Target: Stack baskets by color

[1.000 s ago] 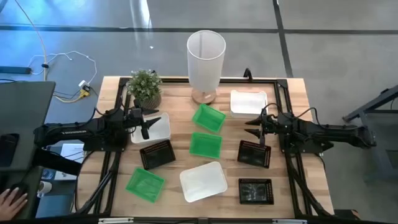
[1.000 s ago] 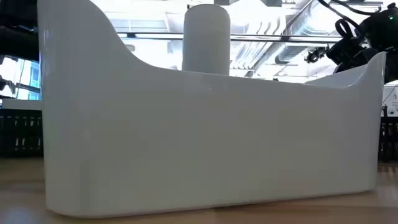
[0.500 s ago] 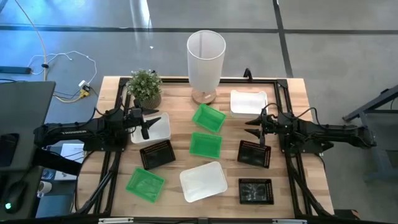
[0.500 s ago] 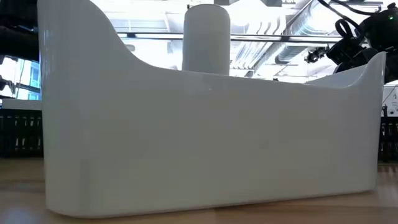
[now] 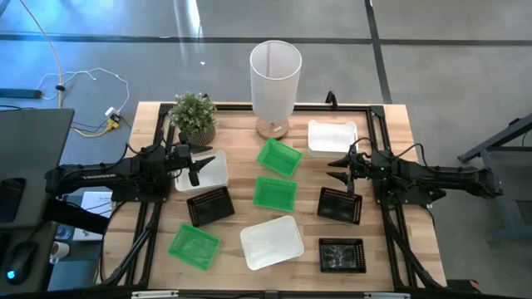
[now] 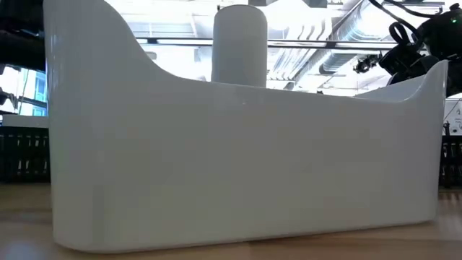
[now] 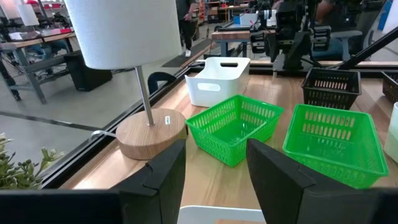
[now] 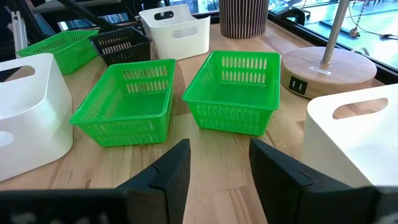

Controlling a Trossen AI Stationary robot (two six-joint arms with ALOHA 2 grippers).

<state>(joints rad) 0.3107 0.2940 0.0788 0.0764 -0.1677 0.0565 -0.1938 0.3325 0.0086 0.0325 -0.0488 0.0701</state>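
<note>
Your table (image 5: pixel 233 108) carries nine baskets, every one lying singly with nothing visibly inside it.

Green baskets, three: one (image 5: pixel 278 157) just in front of the lamp (image 5: pixel 275 76); one (image 5: pixel 274 193) at the table's middle, directly nearer you than the first; one (image 5: pixel 194 247) at the near left.

Black baskets, three: one (image 5: pixel 209 206) left of centre; one (image 5: pixel 340 205) right of centre; one (image 5: pixel 342 255) at the near right corner.

White baskets, three: one (image 5: pixel 332 136) at the far right; one (image 5: pixel 272 242) near the front edge, the largest in plan, which fills almost the whole low view (image 6: pixel 238 159); one (image 5: pixel 209 171) at the left.

Left gripper (image 5: pixel 199 163): you see it over the left white basket, fingers (image 7: pixel 158 177) parted with a clear gap, holding nothing. The left black basket lies just nearer you than it.

Right gripper (image 5: pixel 340 169): it sits between the far-right white basket and the right-hand black basket, fingers (image 8: pixel 168 177) likewise apart and empty. Both central green baskets (image 8: pixel 235 92) (image 8: pixel 126 102) lie ahead of it across the table.

Other items: a potted plant (image 5: pixel 194 114) at the far left corner, beside the left arm; the lamp's round wooden base (image 7: pixel 149 132) near the far green basket (image 7: pixel 235 127).
</note>
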